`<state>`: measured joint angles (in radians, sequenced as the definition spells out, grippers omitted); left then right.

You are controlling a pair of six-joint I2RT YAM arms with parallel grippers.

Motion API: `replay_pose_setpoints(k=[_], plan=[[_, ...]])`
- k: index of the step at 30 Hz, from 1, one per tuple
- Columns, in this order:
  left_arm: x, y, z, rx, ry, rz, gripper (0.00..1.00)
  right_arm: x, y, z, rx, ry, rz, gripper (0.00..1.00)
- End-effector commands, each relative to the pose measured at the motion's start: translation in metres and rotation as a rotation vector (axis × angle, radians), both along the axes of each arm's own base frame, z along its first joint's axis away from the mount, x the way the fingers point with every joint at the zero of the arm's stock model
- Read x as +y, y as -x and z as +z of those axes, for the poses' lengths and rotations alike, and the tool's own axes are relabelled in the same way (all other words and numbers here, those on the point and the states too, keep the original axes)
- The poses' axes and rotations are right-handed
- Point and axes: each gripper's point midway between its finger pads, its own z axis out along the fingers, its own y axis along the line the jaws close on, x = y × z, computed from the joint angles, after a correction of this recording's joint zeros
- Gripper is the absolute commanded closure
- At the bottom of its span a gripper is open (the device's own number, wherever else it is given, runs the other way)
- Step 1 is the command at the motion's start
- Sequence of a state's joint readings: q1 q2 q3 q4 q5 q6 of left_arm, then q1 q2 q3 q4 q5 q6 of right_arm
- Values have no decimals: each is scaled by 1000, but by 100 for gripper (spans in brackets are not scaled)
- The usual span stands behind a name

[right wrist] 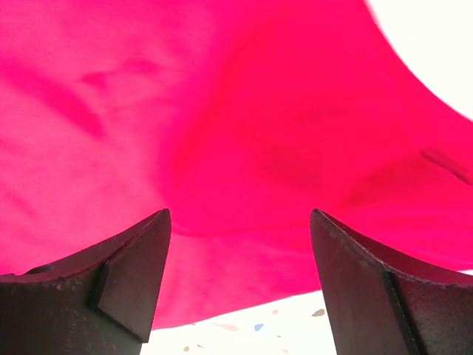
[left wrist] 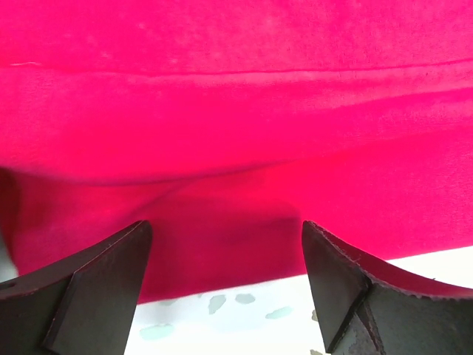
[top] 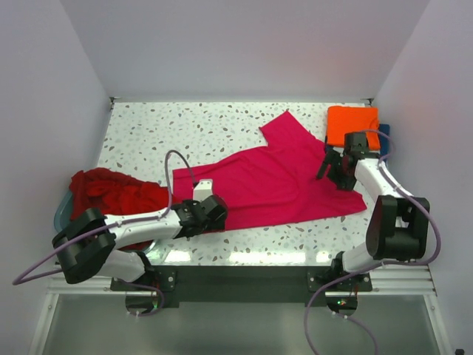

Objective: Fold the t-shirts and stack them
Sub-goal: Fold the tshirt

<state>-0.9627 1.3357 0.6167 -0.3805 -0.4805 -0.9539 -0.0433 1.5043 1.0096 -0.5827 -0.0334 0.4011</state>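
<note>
Magenta-pink t-shirt (top: 281, 177) lies spread flat at frame centre. Left gripper (left wrist: 225, 244) and right gripper (right wrist: 240, 229) both stand open at its edges.

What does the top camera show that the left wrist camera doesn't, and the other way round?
Only the top view: the whole pink shirt spread out, a folded orange shirt at the far right, dark red shirts heaped at the left, and the right gripper over the pink shirt's right edge.
Only the left wrist view: the left gripper close up at the pink shirt's near hem, its fingers apart and gripping nothing.
Both: the pink shirt and the speckled table.
</note>
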Motion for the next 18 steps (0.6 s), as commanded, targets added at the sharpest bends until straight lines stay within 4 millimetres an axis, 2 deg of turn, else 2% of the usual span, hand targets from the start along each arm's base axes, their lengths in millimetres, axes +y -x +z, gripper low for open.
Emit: replay_pose_setpoints(k=[1, 8, 10, 14, 18], plan=[[-13, -6, -2, -5, 12, -19, 13, -13, 4, -17, 18, -62, -57, 20], [-3, 7, -16, 22, 33, -9, 13, -29, 15, -46, 119, -97, -120, 20], [1, 14, -20, 32, 43, -15, 13, -34, 20, -52, 142, -99, -154, 16], [9, 26, -30, 55, 40, -27, 13, -49, 38, -60, 182, -113, -235, 9], [8, 34, -30, 61, 58, -40, 13, -59, 62, -63, 213, -90, -326, 2]])
